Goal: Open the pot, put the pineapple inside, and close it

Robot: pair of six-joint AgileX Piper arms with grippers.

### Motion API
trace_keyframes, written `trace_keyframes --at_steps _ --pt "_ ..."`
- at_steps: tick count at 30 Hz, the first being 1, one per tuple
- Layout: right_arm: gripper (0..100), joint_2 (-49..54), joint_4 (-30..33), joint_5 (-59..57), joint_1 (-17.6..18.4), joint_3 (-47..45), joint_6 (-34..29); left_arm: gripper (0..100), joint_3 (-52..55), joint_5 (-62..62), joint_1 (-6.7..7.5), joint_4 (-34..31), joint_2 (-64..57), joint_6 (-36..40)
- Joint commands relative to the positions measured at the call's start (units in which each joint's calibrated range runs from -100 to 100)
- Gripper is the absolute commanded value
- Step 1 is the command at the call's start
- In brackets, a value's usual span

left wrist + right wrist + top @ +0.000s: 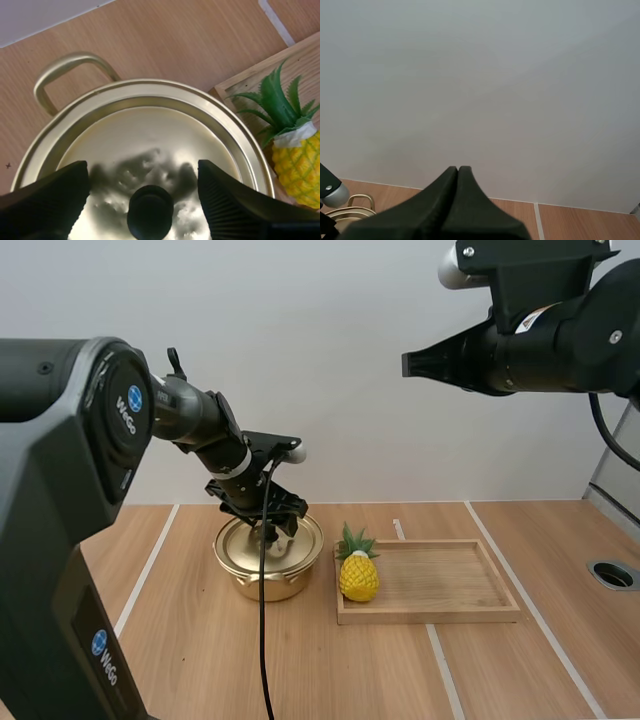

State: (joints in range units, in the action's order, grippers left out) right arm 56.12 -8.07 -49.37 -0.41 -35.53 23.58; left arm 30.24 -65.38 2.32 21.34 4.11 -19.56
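My left claw (pixel 144 182) is spread wide. Its two ribbed black fingers (pixel 55 200) stand on either side of the black knob (pixel 150 214) of the lid (pixel 150 130), with a gap showing between each finger and the knob, so it grips nothing yet. In the high view this claw is at centre left of the frame, pointing down onto the gold pot (pixel 268 578), which stands on the wooden table (pixel 300 670). The lid lies flat and seated on the pot's rim, and one looped gold handle (pixel 65 75) sticks out from the pot's side. Just right of the pot, at the centre of the high view, the yellow pineapple (pixel 358 575) with its green leaves lies on its side in the left end of a shallow wooden tray (pixel 450 612). It is close to the pot but not touching it. My right claw (pixel 412 362) hangs high in the upper right of the frame, pinched together into one dark wedge with nothing in it, well away from everything. As I judge it, the task has barely begun. The lid is still on, the pineapple is untouched, and gripping the knob, lifting the lid, loading the fruit and closing the pot all remain.
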Motion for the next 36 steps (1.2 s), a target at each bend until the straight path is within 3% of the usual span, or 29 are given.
trace_keyframes --at_steps 1,36 --pt "0 0.45 0.22 0.39 -0.2 0.51 0.3 100 0.15 -2.45 0.23 -0.6 0.73 1.91" --pt "0 0.45 0.22 0.39 -0.2 0.51 0.3 100 0.15 -6.07 0.23 -3.62 -2.36 4.9"
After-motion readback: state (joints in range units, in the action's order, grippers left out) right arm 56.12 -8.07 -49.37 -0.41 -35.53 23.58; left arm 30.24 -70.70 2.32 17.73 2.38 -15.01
